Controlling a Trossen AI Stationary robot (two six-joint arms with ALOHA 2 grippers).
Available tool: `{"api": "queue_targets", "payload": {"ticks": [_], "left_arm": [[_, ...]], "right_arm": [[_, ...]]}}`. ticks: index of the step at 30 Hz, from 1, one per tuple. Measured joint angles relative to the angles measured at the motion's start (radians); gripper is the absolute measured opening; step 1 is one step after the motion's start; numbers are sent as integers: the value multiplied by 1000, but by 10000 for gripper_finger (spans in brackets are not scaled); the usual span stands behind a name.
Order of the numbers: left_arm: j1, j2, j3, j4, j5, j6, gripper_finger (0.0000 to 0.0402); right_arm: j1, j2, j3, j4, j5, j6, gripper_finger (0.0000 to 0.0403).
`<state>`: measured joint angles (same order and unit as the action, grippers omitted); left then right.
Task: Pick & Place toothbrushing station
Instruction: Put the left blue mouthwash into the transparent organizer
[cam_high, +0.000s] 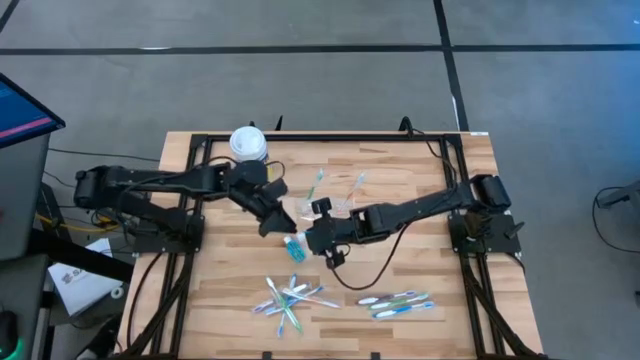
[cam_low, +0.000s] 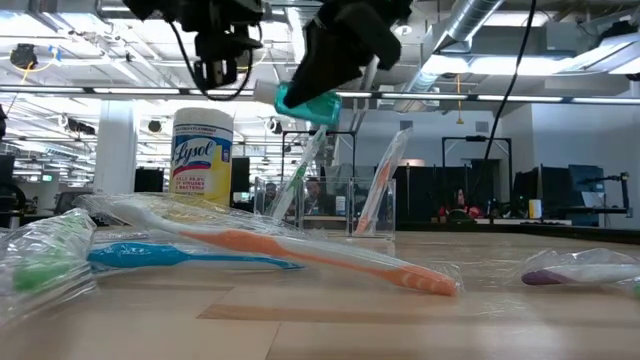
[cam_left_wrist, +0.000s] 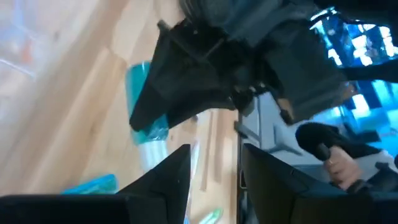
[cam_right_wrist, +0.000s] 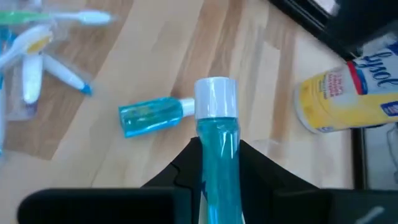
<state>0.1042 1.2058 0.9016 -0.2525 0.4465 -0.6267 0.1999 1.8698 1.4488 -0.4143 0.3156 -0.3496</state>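
My right gripper (cam_right_wrist: 217, 163) is shut on a teal toothpaste tube (cam_right_wrist: 217, 134) with a white cap (cam_right_wrist: 216, 96), high above the table in the low view (cam_low: 305, 102). A second teal tube (cam_right_wrist: 149, 116) lies flat on the wood just beyond it. My left gripper (cam_left_wrist: 214, 180) stands open and empty close beside the right one (cam_high: 272, 215). The clear cup (cam_low: 340, 208) stands on the table farther back, with toothbrushes leaning against its rim. My right gripper pinches the tube's teal body (cam_right_wrist: 217, 155) between its two fingers, behind the cap. The tube runs forward along the fingers, with its capped end sticking out past the fingertips. It is lifted clear of the table and tilted, the gripper slanting downward.
A white tub with a yellow label (cam_high: 248, 143) stands at the far left of the table. Wrapped toothbrushes lie in two heaps near the front edge (cam_high: 295, 297) (cam_high: 400, 302); some show close up in the low view (cam_low: 300, 250). A black frame (cam_high: 330, 137) borders the table.
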Motion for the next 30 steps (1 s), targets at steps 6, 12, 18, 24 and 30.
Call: {"api": "queue_targets", "payload": {"ticks": [6,12,18,24,30], "left_arm": [[-32,-65,-2,1,-92,44,131],[-71,-82,-4,-5,-151,70,125],[-100,-82,-22,7,-213,81,122],[-104,-88,-86,39,-225,81,121],[-104,-88,-134,80,-283,80,120]], "right_arm": [[-30,1,-38,56,-47,63,60],[-53,-16,-100,172,-61,108,58],[-69,-56,-183,295,-62,154,58],[-93,-114,-303,498,-68,209,58],[-127,-162,-443,758,-83,290,58]]}}
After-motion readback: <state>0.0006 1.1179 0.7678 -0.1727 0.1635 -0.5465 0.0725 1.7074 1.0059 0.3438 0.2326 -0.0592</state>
